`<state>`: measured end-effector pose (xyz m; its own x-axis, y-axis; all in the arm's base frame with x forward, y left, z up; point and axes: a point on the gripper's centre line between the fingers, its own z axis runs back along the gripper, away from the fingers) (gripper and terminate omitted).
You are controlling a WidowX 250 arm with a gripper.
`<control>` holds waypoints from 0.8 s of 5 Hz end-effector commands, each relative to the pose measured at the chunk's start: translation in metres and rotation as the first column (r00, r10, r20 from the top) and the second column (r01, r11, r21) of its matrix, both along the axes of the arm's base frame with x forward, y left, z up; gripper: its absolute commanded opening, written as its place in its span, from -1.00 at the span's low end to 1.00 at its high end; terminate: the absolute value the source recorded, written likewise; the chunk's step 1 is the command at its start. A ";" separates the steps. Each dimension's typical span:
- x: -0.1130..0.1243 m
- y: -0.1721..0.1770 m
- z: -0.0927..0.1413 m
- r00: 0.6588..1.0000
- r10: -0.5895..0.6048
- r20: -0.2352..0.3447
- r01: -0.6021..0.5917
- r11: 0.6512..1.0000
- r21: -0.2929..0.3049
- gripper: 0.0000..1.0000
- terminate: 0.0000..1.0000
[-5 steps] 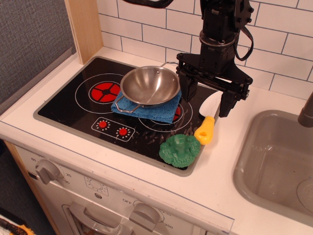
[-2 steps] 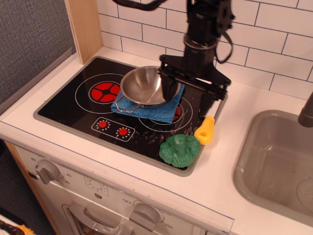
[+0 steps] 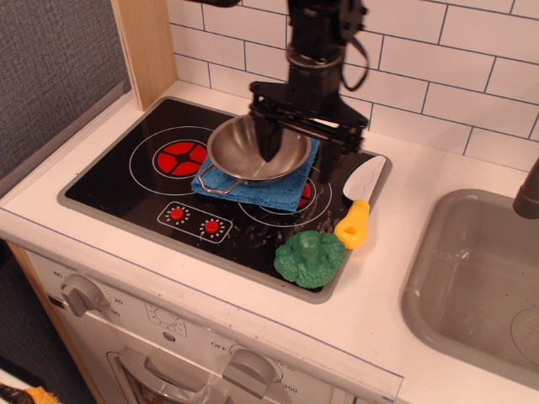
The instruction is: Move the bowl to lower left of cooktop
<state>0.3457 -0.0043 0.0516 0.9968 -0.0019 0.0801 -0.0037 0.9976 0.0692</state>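
The shiny steel bowl (image 3: 244,156) rests on a blue cloth (image 3: 269,189) over the right burner of the black cooktop (image 3: 126,181); its wire loop handle points to the front left. My gripper (image 3: 299,145) hangs open over the bowl's right rim. One finger (image 3: 268,139) reaches down inside the bowl, the other finger (image 3: 332,151) stands outside, to the right of the rim. Its fingers are not closed on the rim.
A toy knife (image 3: 358,206) with a yellow handle lies at the cooktop's right edge. A green broccoli toy (image 3: 309,257) sits at the front right corner. The grey sink (image 3: 472,278) is to the right. Two red dials (image 3: 194,220) are at the front; the left burner (image 3: 179,157) is bare.
My gripper has moved left from above the knife to over the bowl's right rim, staying open. The knife blade is uncovered again. The bowl and cloth have not moved.
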 end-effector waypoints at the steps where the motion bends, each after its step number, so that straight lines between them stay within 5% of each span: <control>1: 0.013 0.011 -0.009 1.000 0.019 0.013 -0.018 0.999 -0.033 1.00 -1.00; 2: 0.014 0.011 -0.008 1.000 0.001 0.016 -0.001 0.999 -0.033 -1.00 -1.00; 4: 0.015 0.010 0.002 0.999 -0.013 0.032 0.014 0.999 -0.032 -1.00 -1.00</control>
